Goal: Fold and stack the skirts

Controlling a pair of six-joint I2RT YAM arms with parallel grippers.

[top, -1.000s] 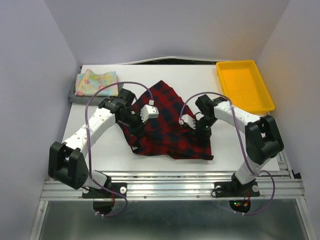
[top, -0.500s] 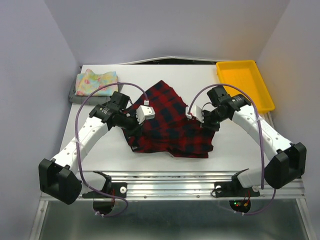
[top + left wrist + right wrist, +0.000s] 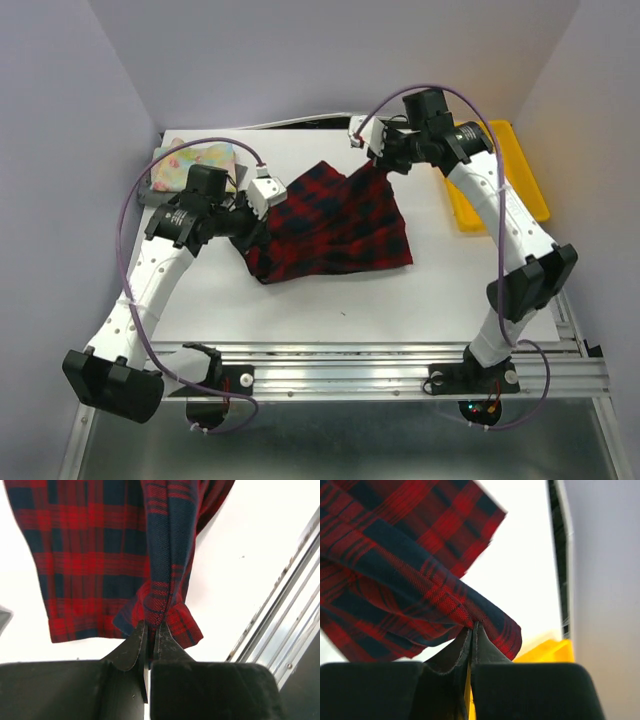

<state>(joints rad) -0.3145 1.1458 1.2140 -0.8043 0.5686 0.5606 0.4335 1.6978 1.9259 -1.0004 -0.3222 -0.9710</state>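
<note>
**Plaid skirt held by both claws**

Both arms have hold of the red-and-dark plaid skirt point(image 3: 335, 225), which spreads across the middle of the white table point(image 3: 330, 315). The left gripper point(image 3: 150, 636) has its 2 fingers pressed together on a bunched fold at the skirt's left edge. In its wrist view the cloth is pinched right at the fingertips and fans out beyond them.

The right gripper point(image 3: 471, 630) is also clamped shut on the plaid cloth, at its far right corner. That arm reaches toward the far side of the table, just left of the yellow tray point(image 3: 528, 195), and holds the corner raised. The fabric slopes down from it toward the near side. From above I cannot tell whether the near hem rests on the table.

Off at the far left corner, the pastel floral skirt point(image 3: 195, 162) lies folded on top of the grey skirt point(image 3: 148, 192), well apart from the plaid one.
</note>
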